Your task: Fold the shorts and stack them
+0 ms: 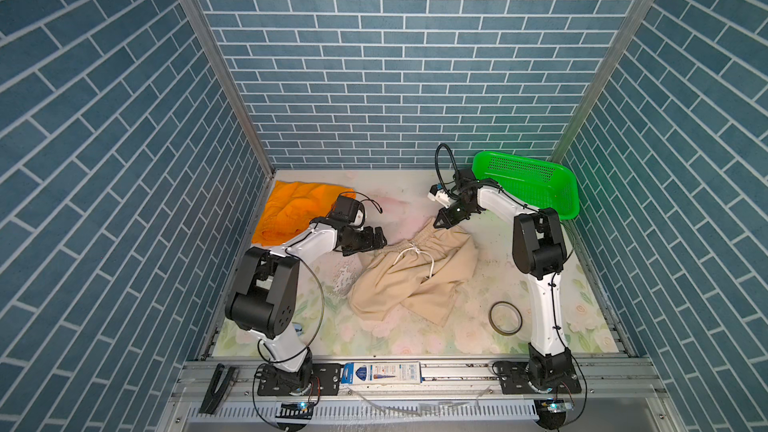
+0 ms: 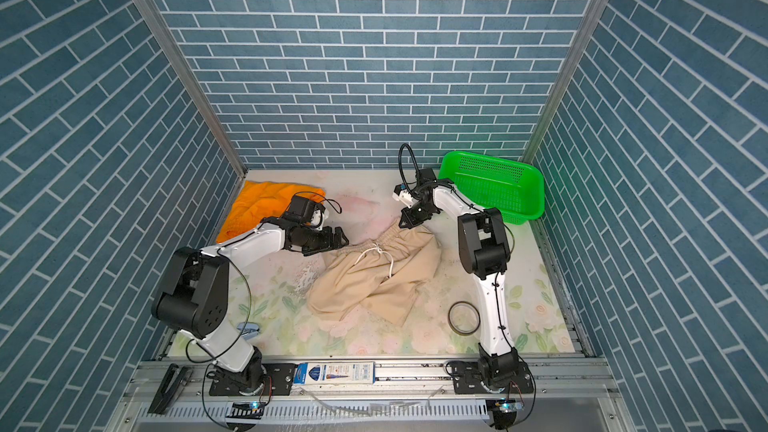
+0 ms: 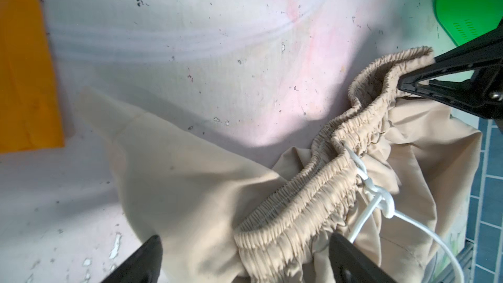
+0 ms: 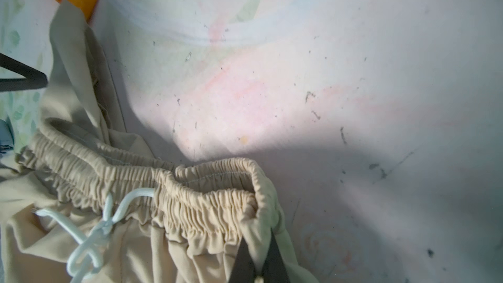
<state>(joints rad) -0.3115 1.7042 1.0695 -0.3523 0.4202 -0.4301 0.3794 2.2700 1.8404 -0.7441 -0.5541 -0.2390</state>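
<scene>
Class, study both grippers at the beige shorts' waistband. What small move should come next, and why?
Probably close the left gripper on the waistband. Its jaws stand open astride one end, while the right gripper is shut on the other end of the beige shorts; then both arms could lift and spread them.

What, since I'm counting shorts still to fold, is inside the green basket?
Only the green basket's own perforated floor and walls show; no cloth is visible. Its near left corner is covered by the right arm, so that part stays unchecked.
</scene>
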